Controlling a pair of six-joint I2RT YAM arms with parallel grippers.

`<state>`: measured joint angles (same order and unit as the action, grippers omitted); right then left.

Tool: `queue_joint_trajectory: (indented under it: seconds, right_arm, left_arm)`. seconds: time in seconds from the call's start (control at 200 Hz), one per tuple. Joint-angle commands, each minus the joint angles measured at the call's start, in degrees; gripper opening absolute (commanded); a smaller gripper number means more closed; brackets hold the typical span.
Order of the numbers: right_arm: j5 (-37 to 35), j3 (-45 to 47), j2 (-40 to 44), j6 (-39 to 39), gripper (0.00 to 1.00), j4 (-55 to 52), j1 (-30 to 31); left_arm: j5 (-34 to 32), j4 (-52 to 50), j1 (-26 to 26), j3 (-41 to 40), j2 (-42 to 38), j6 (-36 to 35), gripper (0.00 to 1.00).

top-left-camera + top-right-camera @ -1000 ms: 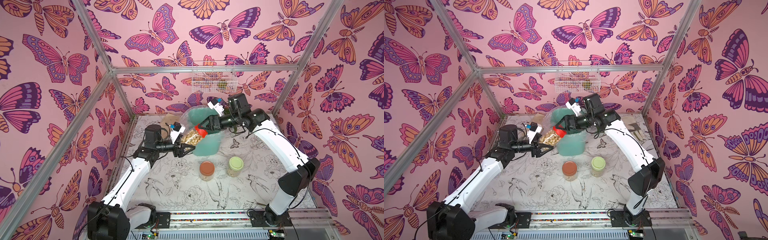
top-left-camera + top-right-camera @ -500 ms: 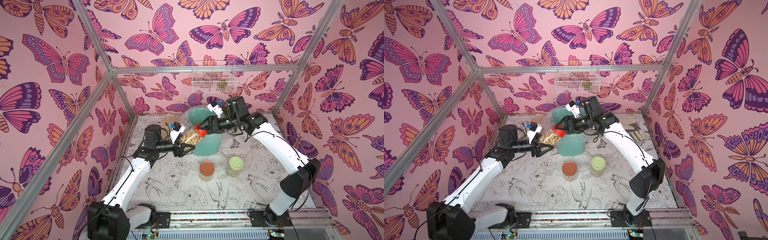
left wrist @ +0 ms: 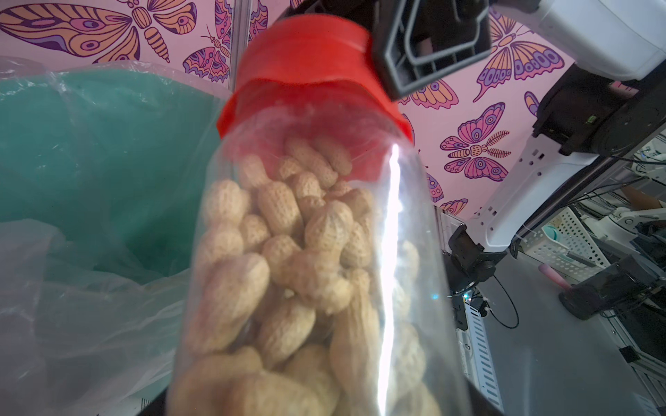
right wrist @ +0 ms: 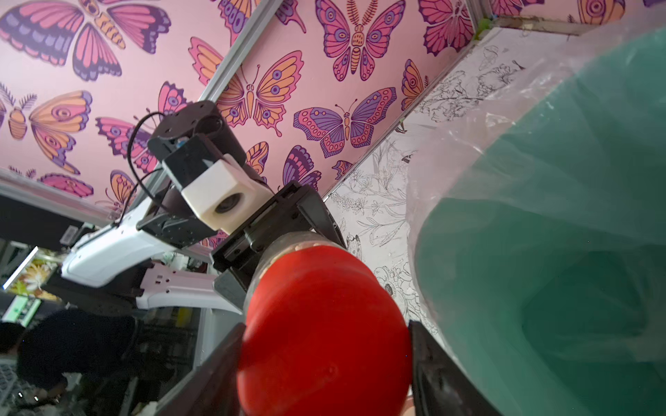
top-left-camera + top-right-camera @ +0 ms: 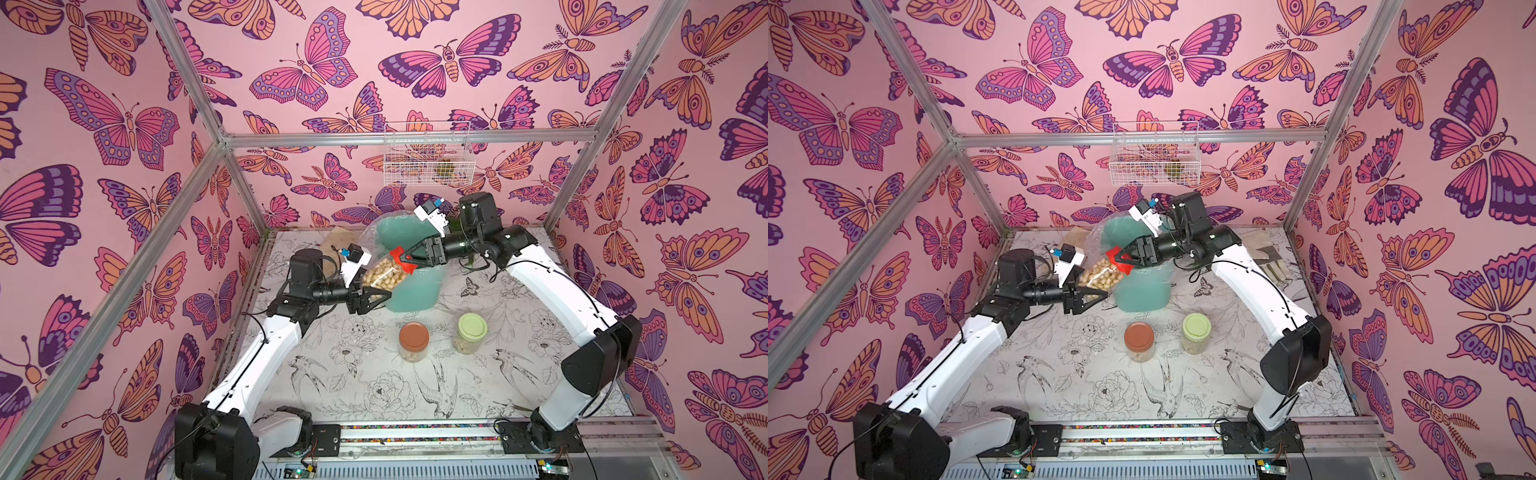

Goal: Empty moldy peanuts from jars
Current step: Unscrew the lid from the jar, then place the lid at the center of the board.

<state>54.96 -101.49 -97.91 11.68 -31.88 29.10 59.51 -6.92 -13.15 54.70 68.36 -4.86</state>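
You see the table (image 5: 353, 386) with its flower and bird drawings, and at its far side stands the teal bin (image 5: 415, 291), with a clear plastic liner (image 5: 370, 241) that rises loose above the rim. On the back wall above it hangs a wire basket (image 5: 426, 153). In front of the bin, well apart from both arms, the brown-lidded jar (image 5: 414, 340) and the green-lidded jar (image 5: 471, 332) stand upright and closed, near each other. Your left gripper (image 5: 380, 296) clamps the base of the red-lidded jar (image 5: 384, 274), which is in the air, tilted, at the bin's left edge and close to the liner. Your right gripper (image 5: 405, 262) comes from the opposite side, and its jaws press on both sides of the red lid (image 4: 324, 331). The moldy peanuts (image 3: 288, 252) are inside this jar and fill most of it.
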Motion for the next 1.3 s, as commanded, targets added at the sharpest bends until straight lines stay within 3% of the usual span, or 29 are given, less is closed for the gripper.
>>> queue_joint_trajectory:
  seconds: [0.0,0.135,0.26,0.536,0.626,0.751,0.916,1.051,1.297]
  right_arm:
    - [2.35,1.67,3.57,-14.07,0.5,1.63,-1.39]
    - [4.38,2.82,3.47,-20.41,0.5,1.73,-2.54]
    - [5.06,1.91,2.9,-20.85,0.5,1.58,-3.18]
    - [2.42,7.38,10.2,-9.05,0.46,15.93,-3.17]
    - [0.59,9.72,13.95,-6.88,0.4,18.14,-3.17]
    - [-3.61,11.86,19.15,-9.53,0.25,14.07,-1.95]
    - [-13.78,13.79,24.03,-19.08,0.0,1.68,4.62]
    - [-23.86,16.48,25.6,-22.91,0.0,-4.02,12.18]
    - [-41.03,25.83,23.54,-25.65,0.0,0.97,28.16]
  left_arm:
    - [1.36,0.59,0.33,0.01,-0.59,0.91,0.0]
    - [2.09,0.73,0.4,0.23,-0.51,1.25,0.0]
    - [2.13,0.86,0.4,0.15,-0.5,1.38,0.0]
    - [0.96,4.25,0.91,-0.86,-0.68,2.93,0.0]
    - [0.66,8.02,1.48,-1.84,-0.86,5.14,0.0]
    - [-0.17,13.68,2.82,-3.16,-1.03,8.86,0.0]
    - [-2.91,17.68,5.29,-3.72,-1.64,11.04,0.0]
    - [-6.63,18.68,7.98,-3.37,-1.82,11.37,0.0]
    - [-14.16,17.43,12.97,-1.92,-1.4,9.51,0.0]
